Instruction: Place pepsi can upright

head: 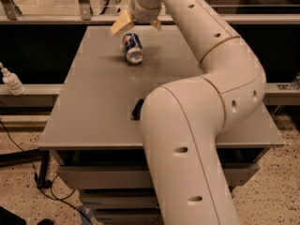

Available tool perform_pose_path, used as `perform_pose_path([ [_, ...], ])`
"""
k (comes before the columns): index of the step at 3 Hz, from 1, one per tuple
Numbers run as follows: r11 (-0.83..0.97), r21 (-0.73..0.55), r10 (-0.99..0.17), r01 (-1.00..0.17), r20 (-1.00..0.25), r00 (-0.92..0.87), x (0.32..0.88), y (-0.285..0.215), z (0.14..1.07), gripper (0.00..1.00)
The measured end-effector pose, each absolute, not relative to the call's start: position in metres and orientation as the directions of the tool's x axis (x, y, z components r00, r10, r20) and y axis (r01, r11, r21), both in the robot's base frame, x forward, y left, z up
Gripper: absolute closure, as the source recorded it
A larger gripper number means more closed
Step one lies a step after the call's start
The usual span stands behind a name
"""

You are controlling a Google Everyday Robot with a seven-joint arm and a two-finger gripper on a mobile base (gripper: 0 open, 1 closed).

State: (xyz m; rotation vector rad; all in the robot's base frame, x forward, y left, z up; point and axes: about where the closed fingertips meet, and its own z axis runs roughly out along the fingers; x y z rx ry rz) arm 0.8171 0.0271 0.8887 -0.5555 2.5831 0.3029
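The pepsi can (pixel 132 48) lies on its side on the grey table (pixel 93 93), toward the far edge, its silver end facing me. My gripper (pixel 138 23) hangs just above and behind the can, its two tan fingers spread wide, one finger (pixel 121 22) at the can's left and the other (pixel 156 24) at its right. The gripper is open and holds nothing. My large white arm (pixel 206 93) arcs from the lower middle up to the gripper.
A flat dark-blue snack bar wrapper (pixel 137 109) peeks out from behind my arm at the table's middle. A small white bottle (pixel 11 81) stands on a ledge at the left. A rail and glass run behind the table.
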Motion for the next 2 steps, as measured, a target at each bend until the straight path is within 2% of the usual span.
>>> perform_pose_path([
  [2,0.89,0.057,-0.391,-0.453,-0.416,-0.821,0.819,0.022,0.86,0.0],
])
